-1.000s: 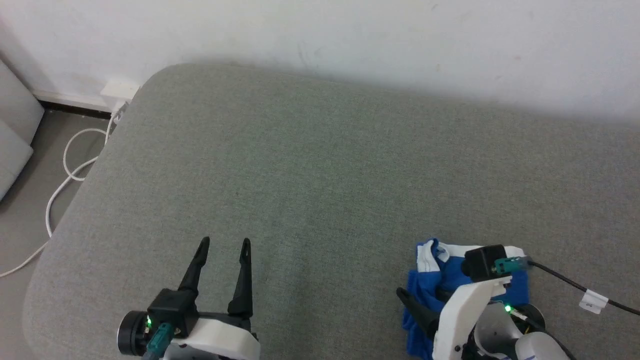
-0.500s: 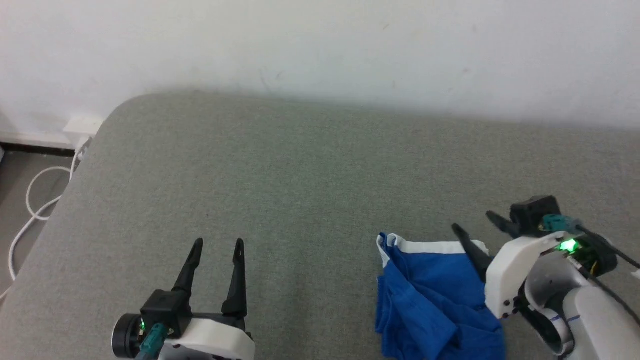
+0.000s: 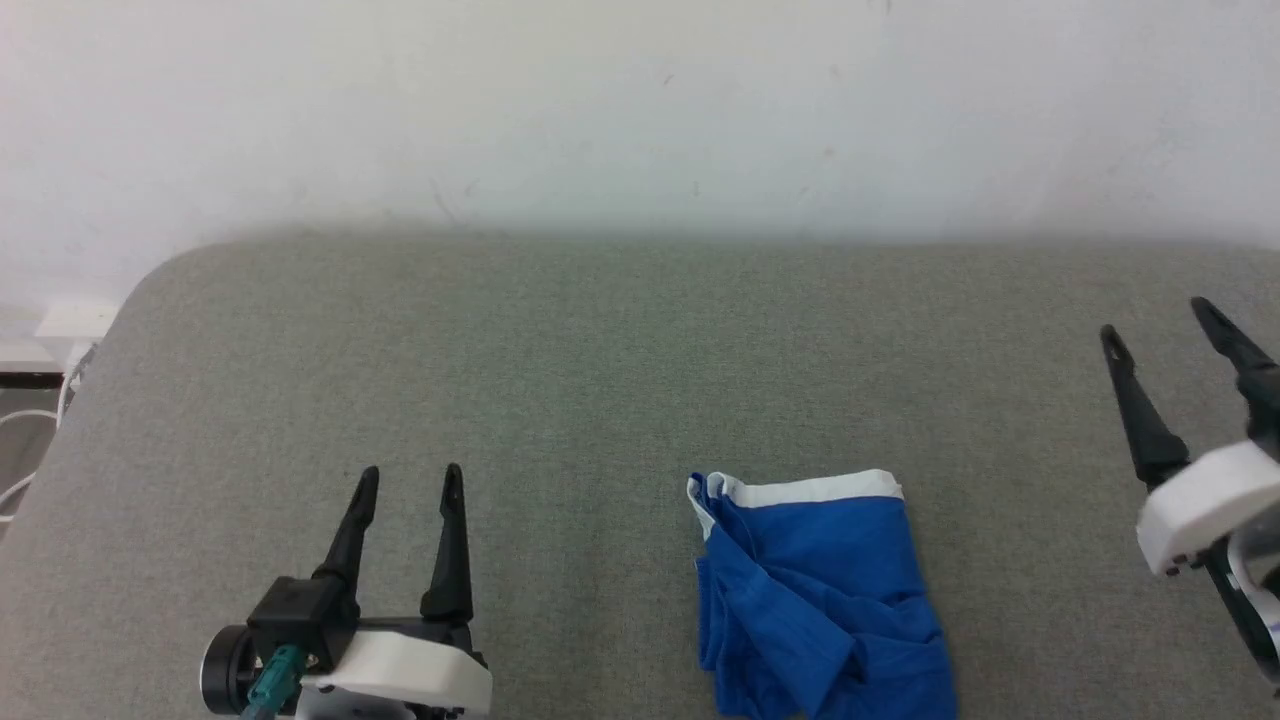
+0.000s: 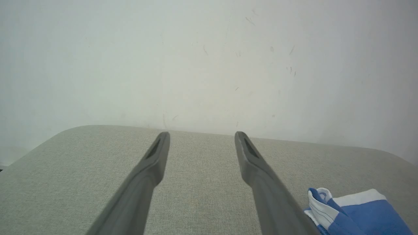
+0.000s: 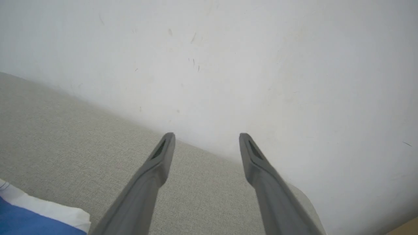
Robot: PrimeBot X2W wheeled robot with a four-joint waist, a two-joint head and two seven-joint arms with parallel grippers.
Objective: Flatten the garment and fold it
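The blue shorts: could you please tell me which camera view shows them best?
The head view: the shorts lie nearly whole on the cushion. The left wrist view catches one corner at its lower right; the right wrist view a sliver at its lower left.

No legible txt, brand or nos. in any view. The garment (image 3: pixel 820 570) shows plain blue fabric w/ a white band.

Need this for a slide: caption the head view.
Rumpled blue shorts lie on the grey cushion between the left gripper and the right gripper, both jaws open and empty.
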